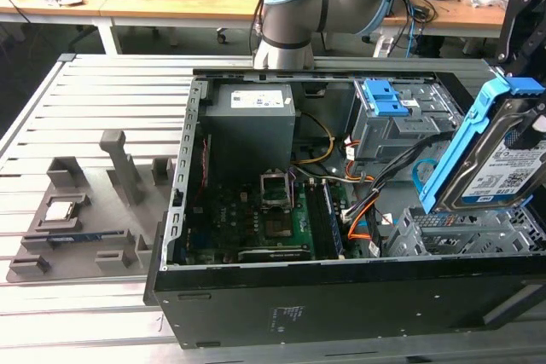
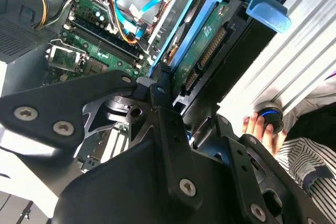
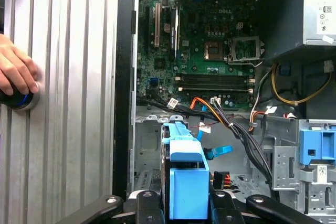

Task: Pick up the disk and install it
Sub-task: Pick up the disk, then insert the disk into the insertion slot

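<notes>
the claw (image 3: pixel 185 205) is gripping the disk (image 1: pixel 503 164) by the sides of its bright blue frame, jaws closed against it. the disk is hanging tilted, label showing, just above the metal drive cage (image 1: pixel 452 232) at the exterior view's right end of the open computer case (image 1: pixel 341 304). the case is sitting on the slatted tabletop (image 1: pixel 102 91). a person's hand (image 3: pixel 16 69) is resting on a round button (image 3: pixel 20 99).

Disk (image 1: pixel 514 128): silver metal, paper label (image 1: pixel 503 175), glossy blue plastic frame (image 1: pixel 461 142); table (image 1: pixel 102 91): ribbed matt metal.
</notes>
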